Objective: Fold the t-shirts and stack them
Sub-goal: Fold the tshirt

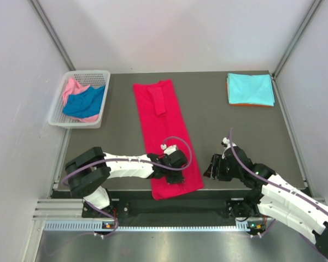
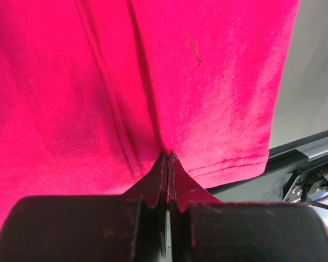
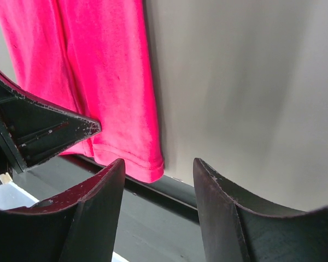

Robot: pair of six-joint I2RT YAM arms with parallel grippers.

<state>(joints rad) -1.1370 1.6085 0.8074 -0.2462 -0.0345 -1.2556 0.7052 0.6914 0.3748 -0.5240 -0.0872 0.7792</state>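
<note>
Left gripper (image 2: 168,159) clenched on a fold of the red shirt (image 2: 218,82) near its hem, right gripper (image 3: 158,164) jaws parted, holding nothing, over the table (image 3: 251,82) just beside the shirt.

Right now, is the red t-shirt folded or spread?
Partly folded: the red t-shirt lies as a long narrow strip, one sleeve turned in on top, not yet folded end to end.

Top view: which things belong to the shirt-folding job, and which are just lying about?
Job: red t-shirt, turquoise t-shirt, orange t-shirt under it, blue t-shirt, pink t-shirt.
Lying about: white basket, grey table.
</note>
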